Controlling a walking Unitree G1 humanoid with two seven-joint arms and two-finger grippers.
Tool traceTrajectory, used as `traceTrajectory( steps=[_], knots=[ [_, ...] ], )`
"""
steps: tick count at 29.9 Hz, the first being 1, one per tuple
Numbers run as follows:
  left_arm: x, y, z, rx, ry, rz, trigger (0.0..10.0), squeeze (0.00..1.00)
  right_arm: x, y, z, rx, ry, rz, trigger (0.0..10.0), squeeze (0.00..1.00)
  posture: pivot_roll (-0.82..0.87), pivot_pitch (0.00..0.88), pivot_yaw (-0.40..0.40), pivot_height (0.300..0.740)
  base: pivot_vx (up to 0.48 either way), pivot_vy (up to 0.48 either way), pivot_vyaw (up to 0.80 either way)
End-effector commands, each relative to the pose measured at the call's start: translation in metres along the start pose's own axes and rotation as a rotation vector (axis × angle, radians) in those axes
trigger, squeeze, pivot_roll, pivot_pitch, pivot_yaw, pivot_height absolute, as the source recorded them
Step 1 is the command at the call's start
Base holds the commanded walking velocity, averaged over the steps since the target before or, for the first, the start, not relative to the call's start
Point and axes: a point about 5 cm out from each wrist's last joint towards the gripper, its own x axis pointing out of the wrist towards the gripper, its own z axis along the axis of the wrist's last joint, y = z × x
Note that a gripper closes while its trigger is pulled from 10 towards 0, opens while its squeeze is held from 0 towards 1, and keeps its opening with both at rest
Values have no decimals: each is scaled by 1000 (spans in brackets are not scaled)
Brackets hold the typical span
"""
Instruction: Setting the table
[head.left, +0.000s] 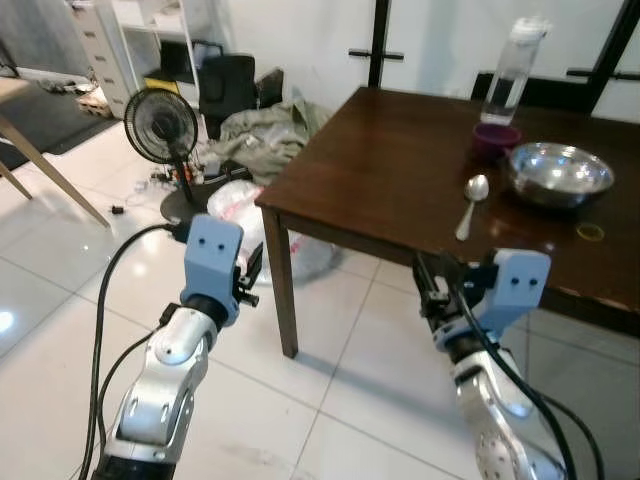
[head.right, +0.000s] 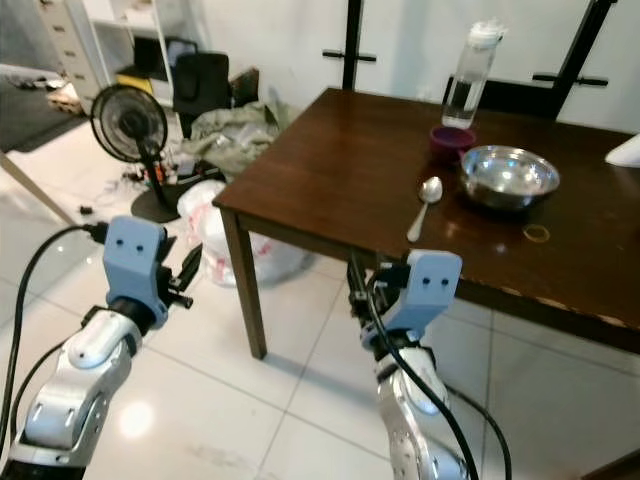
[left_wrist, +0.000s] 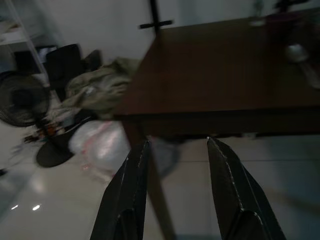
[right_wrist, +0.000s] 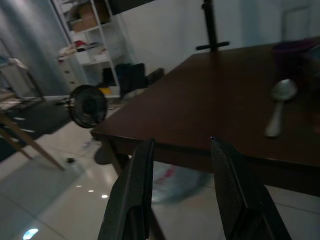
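A dark wooden table (head.left: 390, 170) stands ahead, its near corner leg (head.left: 283, 290) between my two arms. On it lie a metal spoon (head.left: 470, 205), a steel bowl (head.left: 558, 172), a purple cup (head.left: 495, 138) and a clear water bottle (head.left: 510, 75). My left gripper (left_wrist: 175, 140) is open and empty, held low in front of the table's near left corner. My right gripper (right_wrist: 181, 141) is open too, just below the front edge, with the spoon (right_wrist: 277, 107) beyond it on the tabletop.
A black floor fan (head.left: 160, 125), a white plastic bag (head.left: 235, 205) and a heap of clothes (head.left: 265, 135) sit on the tiled floor left of the table. A small yellow ring (head.left: 590, 232) lies near the bowl. White shelving (head.left: 150, 40) stands at the back left.
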Motion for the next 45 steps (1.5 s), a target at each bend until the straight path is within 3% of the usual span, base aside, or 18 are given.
traceTrajectory(
  steps=[1, 35, 45],
  knots=[
    [-2, 4, -5, 8, 20, 10, 10000, 0, -2, 3, -3, 15, 11, 4, 10000, 0, 62, 111, 108, 740, -289, 0, 0],
    [-1, 3, -4, 6, 17, 5, 10000, 0, -3, 3, -4, 16, 14, 3, 10000, 0, 61, 115, 109, 740, -285, 0, 0],
    [-1, 3, -4, -4, 17, 7, 10000, 0, -3, 3, -4, 15, 15, 3, 10000, 0, 61, 115, 109, 740, 0, 0, 0]
  ],
)
